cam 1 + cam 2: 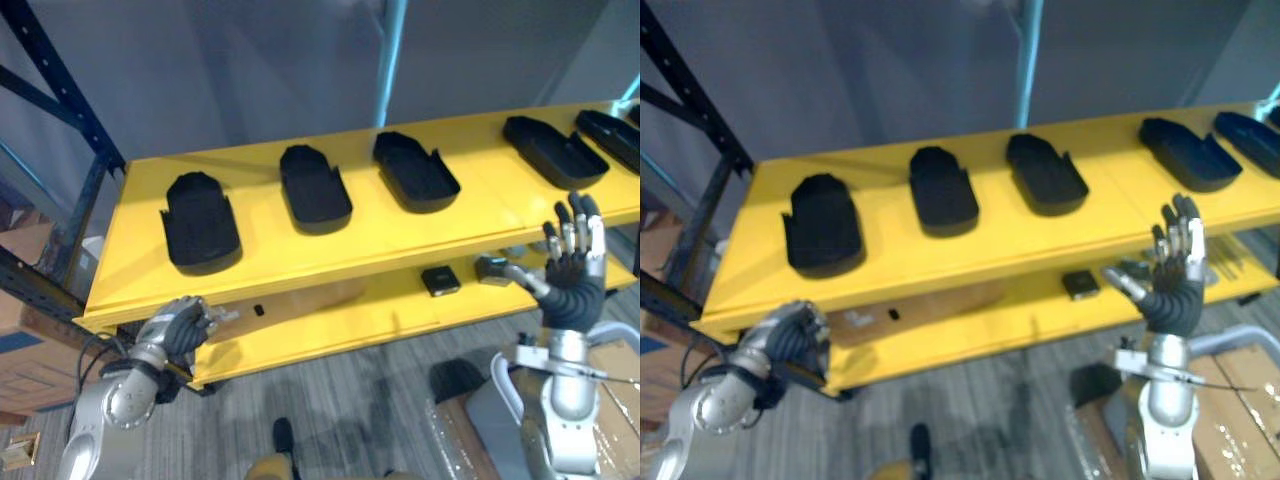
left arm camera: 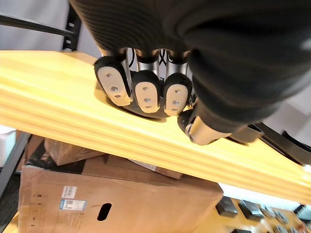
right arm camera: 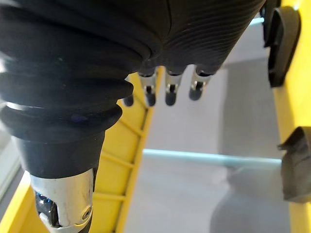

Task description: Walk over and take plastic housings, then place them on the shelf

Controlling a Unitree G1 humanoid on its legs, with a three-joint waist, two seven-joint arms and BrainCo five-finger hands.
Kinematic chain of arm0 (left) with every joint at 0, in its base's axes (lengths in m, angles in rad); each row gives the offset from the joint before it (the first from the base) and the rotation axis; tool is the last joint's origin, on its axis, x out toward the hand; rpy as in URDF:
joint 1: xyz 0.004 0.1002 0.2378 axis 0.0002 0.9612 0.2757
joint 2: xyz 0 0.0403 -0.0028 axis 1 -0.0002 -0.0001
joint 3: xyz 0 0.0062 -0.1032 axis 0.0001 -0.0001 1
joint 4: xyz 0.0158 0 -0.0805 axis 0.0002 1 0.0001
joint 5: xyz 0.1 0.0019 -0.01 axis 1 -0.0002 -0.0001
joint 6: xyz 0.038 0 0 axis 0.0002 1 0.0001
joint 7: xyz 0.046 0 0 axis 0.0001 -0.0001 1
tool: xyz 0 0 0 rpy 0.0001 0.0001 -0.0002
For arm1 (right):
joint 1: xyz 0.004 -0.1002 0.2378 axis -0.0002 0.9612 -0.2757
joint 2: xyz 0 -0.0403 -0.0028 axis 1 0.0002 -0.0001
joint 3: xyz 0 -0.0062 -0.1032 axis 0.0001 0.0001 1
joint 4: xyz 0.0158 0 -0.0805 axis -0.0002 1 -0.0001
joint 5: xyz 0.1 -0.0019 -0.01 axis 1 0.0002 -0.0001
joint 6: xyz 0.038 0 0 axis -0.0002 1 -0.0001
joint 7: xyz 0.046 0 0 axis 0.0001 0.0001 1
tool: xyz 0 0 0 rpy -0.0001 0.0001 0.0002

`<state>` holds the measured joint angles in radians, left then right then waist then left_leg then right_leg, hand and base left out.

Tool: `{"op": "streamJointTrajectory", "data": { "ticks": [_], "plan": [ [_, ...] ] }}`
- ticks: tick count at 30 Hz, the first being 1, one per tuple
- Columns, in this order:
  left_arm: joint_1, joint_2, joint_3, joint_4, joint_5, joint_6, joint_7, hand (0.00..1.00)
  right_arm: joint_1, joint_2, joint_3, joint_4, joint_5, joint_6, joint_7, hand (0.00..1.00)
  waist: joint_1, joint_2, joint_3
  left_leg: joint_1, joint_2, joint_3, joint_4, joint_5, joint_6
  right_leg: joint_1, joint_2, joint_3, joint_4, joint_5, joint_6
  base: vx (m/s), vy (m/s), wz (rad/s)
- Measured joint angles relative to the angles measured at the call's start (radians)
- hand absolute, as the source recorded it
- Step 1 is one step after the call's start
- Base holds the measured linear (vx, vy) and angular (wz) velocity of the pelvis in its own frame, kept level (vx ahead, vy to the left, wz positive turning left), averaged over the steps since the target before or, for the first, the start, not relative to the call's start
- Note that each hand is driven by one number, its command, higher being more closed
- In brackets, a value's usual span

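Several black plastic housings lie in a row on the top board of a yellow shelf (image 1: 380, 235): one at the left (image 1: 200, 222), one beside it (image 1: 314, 187), one in the middle (image 1: 414, 170), and others at the right (image 1: 553, 150). My left hand (image 1: 180, 328) hangs below the shelf's front left edge with its fingers (image 2: 146, 92) curled and nothing in them. At the right, my right hand (image 1: 575, 255) is raised in front of the shelf edge, fingers (image 3: 167, 90) straight and empty. A housing (image 3: 279, 39) shows past them.
The lower yellow board carries a small black box (image 1: 440, 280) and a grey part (image 1: 492, 268). A dark blue rack upright (image 1: 60, 90) stands at the left. Cardboard boxes sit under the shelf (image 2: 97, 194), at the far left (image 1: 30, 360) and lower right (image 1: 610, 400).
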<state>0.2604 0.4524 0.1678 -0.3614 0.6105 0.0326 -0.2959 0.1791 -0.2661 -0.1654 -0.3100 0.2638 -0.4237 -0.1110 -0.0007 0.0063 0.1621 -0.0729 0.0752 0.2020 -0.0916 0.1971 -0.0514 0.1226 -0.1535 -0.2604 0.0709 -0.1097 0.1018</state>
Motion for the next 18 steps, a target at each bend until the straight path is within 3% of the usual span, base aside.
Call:
{"op": "streamJointTrajectory", "data": {
  "ticks": [18],
  "plan": [
    [-0.056,-0.031,-0.072,0.095,0.036,0.073,0.1,1.0,0.011,0.016,0.025,0.005,-0.001,0.0,0.0,0.0,-0.015,0.0,0.0,0.002,0.006,0.023,0.0,0.0,0.0,-0.017,0.0,0.029,0.005,0.004,0.002,0.0,0.002,-0.03]
  ]
}}
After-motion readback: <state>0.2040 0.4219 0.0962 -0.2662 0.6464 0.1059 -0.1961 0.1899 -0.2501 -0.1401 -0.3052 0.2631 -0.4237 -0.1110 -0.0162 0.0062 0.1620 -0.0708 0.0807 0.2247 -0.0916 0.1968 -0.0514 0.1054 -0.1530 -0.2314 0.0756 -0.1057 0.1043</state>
